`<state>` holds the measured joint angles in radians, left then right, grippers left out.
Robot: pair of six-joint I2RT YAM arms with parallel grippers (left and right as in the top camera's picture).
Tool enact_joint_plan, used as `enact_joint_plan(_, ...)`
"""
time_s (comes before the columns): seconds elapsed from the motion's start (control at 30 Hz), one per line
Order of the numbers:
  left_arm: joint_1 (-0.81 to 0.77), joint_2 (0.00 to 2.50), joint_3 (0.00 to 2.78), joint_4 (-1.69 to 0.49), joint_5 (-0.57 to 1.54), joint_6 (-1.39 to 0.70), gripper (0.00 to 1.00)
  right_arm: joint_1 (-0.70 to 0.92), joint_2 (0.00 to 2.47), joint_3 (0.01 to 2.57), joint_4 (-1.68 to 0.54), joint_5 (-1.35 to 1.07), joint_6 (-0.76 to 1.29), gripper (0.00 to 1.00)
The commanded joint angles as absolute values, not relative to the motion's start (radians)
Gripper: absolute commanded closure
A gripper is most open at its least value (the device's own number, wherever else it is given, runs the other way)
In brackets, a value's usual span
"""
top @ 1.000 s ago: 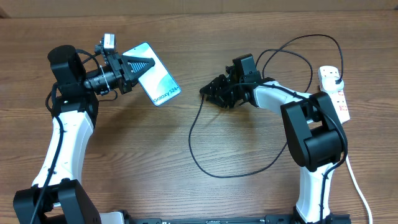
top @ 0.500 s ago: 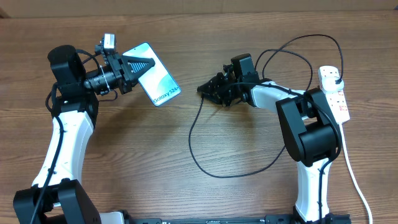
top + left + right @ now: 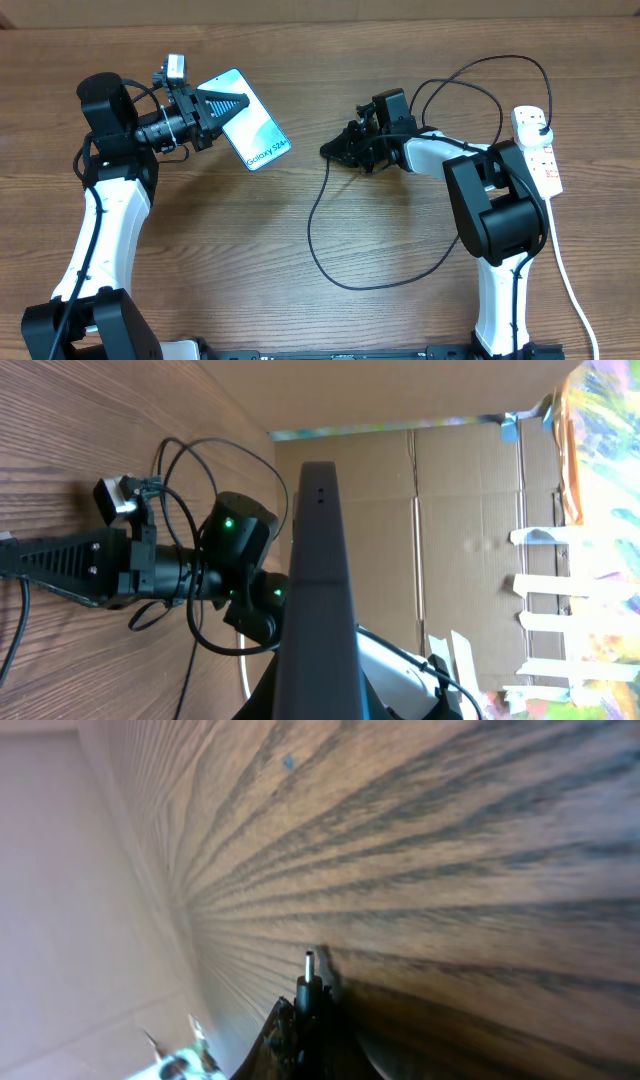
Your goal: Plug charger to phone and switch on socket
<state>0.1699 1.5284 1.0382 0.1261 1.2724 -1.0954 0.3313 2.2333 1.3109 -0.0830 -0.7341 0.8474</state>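
pinching the phone (image 3: 258, 138) by one end, the left gripper (image 3: 236, 105) holds it at upper left of the overhead frame. the right gripper (image 3: 338, 149), upper centre, is clamped on the charger (image 3: 309, 220) connector, its tip poking out close to the table (image 3: 200, 260). the cable loops low, then runs to the socket (image 3: 541, 152) at the right edge.

A robotics lab rig: white arms (image 3: 110, 230) at a wooden table (image 3: 250, 240), taped cardboard wall (image 3: 470, 530) behind

Light blue phone (image 3: 250, 125), black charger (image 3: 309, 225), white socket (image 3: 545, 160) with red switches, brown wood-grain table (image 3: 250, 290)
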Motion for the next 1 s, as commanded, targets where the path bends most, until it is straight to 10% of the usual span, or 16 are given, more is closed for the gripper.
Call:
enact_joint_plan(0.0, 0.167, 1.529, 1.052, 0.130, 1.325, -1.077, 0.95, 0.296, 2.191, 1.311, -0.117, -0.785, 0.641, 0.96)
enact_joint_plan(0.97, 0.167, 1.529, 1.052, 0.131, 1.453, -0.964, 0.96, 0.269, 1.291, 1.120, -0.569, -0.944, 0.218, 0.96)
